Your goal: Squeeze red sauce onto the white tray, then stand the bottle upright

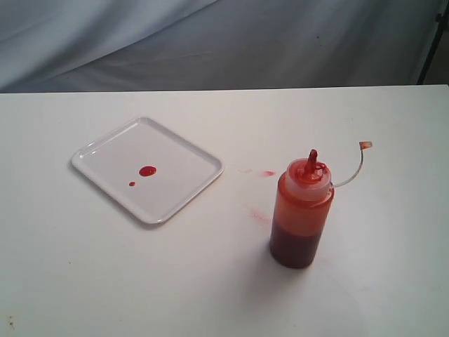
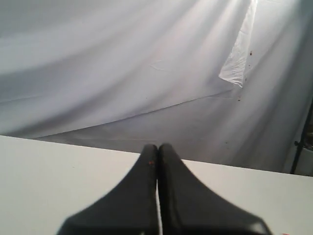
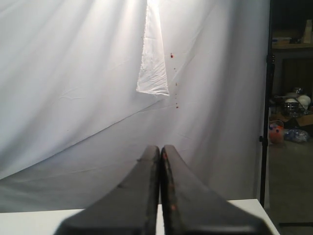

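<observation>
The white tray (image 1: 147, 169) lies flat on the table at the left of the exterior view. On it sits a round blob of red sauce (image 1: 147, 171) with a tiny dot beside it. The bottle (image 1: 302, 210) stands upright on the table to the right of the tray, its red nozzle up and its small cap (image 1: 365, 145) hanging out on a thin tether. Neither arm shows in the exterior view. My left gripper (image 2: 158, 147) is shut with nothing between its fingers. So is my right gripper (image 3: 160, 148), and both point at the white backdrop.
Faint pinkish-red smears (image 1: 259, 173) mark the table between tray and bottle. A white cloth backdrop (image 1: 224, 42) hangs behind the table's far edge. A dark stand pole (image 3: 266, 122) and shelves of clutter stand beyond the table's right end.
</observation>
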Controlling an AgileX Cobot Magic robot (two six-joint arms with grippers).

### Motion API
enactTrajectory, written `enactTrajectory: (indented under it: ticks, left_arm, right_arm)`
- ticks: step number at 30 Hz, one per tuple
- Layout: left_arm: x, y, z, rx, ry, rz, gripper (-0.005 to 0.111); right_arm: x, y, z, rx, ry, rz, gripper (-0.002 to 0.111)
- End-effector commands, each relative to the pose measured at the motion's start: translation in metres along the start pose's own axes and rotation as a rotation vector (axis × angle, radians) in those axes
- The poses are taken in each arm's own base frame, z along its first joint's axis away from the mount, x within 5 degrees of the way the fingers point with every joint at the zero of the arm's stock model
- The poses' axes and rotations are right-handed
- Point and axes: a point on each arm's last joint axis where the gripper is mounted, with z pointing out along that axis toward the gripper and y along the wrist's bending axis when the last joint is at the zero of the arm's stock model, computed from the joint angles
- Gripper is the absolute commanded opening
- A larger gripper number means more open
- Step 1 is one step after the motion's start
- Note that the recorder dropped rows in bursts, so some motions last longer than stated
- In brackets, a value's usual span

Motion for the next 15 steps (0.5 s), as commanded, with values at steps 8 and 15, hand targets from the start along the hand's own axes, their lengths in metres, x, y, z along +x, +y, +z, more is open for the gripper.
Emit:
enactTrajectory:
  ticks: [8, 15]
  left_arm:
    - [0.019, 0.017, -0.007, -0.232, 0.178, 0.094, 0.000]
    - [0.026, 0.023, -0.012, -0.297, 0.256, 0.134, 0.000]
  right_arm:
    - [0.000, -0.002, -0.001, 0.012, -0.004, -0.005, 0.000]
    - [0.000, -0.001, -0.001, 0.008, -0.004, -0.005, 0.000]
